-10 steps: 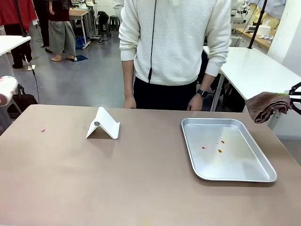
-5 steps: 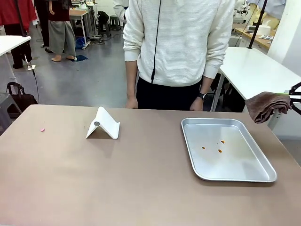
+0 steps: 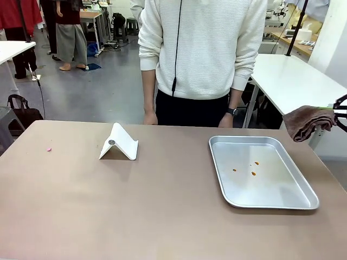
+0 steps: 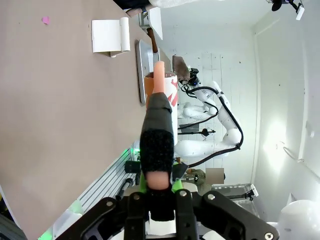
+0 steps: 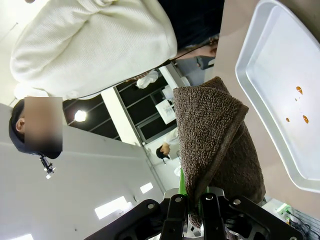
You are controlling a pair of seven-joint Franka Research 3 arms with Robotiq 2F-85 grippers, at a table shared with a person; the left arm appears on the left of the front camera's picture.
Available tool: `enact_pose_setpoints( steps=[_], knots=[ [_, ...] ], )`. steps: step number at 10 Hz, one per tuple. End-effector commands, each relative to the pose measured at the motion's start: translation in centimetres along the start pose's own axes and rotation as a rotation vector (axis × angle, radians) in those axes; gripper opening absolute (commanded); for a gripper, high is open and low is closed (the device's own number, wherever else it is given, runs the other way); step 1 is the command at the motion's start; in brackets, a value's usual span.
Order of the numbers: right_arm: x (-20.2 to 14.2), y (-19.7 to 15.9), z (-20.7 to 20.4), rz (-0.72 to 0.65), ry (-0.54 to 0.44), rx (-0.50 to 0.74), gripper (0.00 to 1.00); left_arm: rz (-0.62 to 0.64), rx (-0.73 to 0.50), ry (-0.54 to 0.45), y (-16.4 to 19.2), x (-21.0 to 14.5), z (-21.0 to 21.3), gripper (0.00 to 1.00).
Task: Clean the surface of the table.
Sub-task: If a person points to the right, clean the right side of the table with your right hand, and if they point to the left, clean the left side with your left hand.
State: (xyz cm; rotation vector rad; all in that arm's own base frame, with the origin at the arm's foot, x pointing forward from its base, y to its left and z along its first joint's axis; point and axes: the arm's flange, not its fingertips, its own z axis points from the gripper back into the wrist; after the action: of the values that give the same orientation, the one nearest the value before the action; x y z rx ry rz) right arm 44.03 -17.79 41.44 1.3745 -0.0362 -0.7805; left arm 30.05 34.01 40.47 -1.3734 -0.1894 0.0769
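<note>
The tan-brown table [image 3: 135,206] carries a small pink speck [image 3: 49,149] near its left edge. At the picture's right edge my right gripper [image 3: 341,114] hangs above the table's right end, shut on a brown cloth [image 3: 304,122]. In the right wrist view the cloth [image 5: 215,135] rises from my right gripper [image 5: 196,200], folded over. My left gripper [image 4: 159,187] is shut on a stick tool [image 4: 157,135] with a peach stem and a black foam sleeve, held high over the table [image 4: 50,110]. A reddish-and-white part sits behind the tool's tip.
A metal tray [image 3: 271,201] with a few orange spots lies at the right. A white folded stand [image 3: 118,143] sits left of centre. A person in a white sweater stands at the far edge, hands [image 3: 149,117] by the table. White-topped tables stand behind.
A white-and-pink fluffy thing at the left edge one second ago has gone out of the front view. The person shifted slightly. The right gripper and cloth stayed put.
</note>
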Motion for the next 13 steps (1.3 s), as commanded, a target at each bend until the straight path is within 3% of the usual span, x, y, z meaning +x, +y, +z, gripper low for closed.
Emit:
enact_pose_setpoints(
  steps=[1, 4, 5, 7, 13],
  knots=[
    [-0.3, 0.2, 0.2, 0.004, -0.004, 0.004, 0.0, 0.0, 0.0, 0.0, 0.0, 0.0, 0.0, 0.19],
    [-0.3, 0.2, 0.2, 0.004, -0.004, 0.004, 0.0, 0.019, 0.259, -0.034, 0.9, 3.5, -4.1, 0.19],
    [-0.3, 0.2, 0.2, 0.004, -0.004, 0.004, 0.0, 0.019, 0.291, -0.002, 1.1, 4.3, -5.5, 0.19],
    [-0.3, 0.2, 0.2, 0.004, -0.004, 0.004, 0.0, 0.018, 0.396, -0.035, 1.7, 5.5, -7.5, 0.19],
    [-0.3, 0.2, 0.2, 0.004, -0.004, 0.004, 0.0, 0.114, 0.491, -0.085, 5.1, 9.8, -9.3, 0.19]
  ],
)
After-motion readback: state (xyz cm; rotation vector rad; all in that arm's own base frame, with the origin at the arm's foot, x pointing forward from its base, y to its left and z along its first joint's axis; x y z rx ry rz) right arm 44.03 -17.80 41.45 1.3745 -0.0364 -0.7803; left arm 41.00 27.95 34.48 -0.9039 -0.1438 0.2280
